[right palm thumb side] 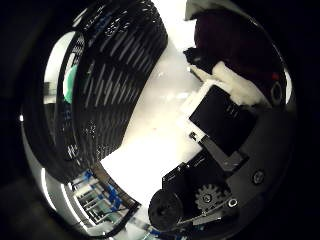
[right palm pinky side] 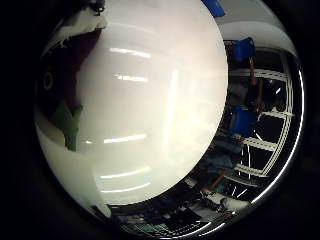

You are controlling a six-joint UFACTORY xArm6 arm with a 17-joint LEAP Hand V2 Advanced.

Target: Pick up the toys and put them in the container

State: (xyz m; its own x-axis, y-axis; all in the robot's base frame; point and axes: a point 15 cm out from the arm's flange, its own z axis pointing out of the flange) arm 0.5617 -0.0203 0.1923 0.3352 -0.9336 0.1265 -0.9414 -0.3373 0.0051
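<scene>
The robot hand (right palm thumb side: 220, 150) hung just beside the black mesh container (right palm thumb side: 110, 85); finger state I cannot tell. A dark-red and green toy (right palm pinky side: 67, 90) was next to the hand, with the white worktop (right palm pinky side: 150, 100) also in view. Advice: approach container slowly, w/ palm centred.

A black mesh container (right palm thumb side: 115, 85) with slotted walls stands on a white table (right palm thumb side: 160, 130), close to the palm. Something green (right palm thumb side: 70, 90) shows through its wall. Beside it, black and white parts of the hand (right palm thumb side: 220, 135), with a small gear and a dark maroon toy (right palm thumb side: 235, 45) against them, fill the other side.
</scene>
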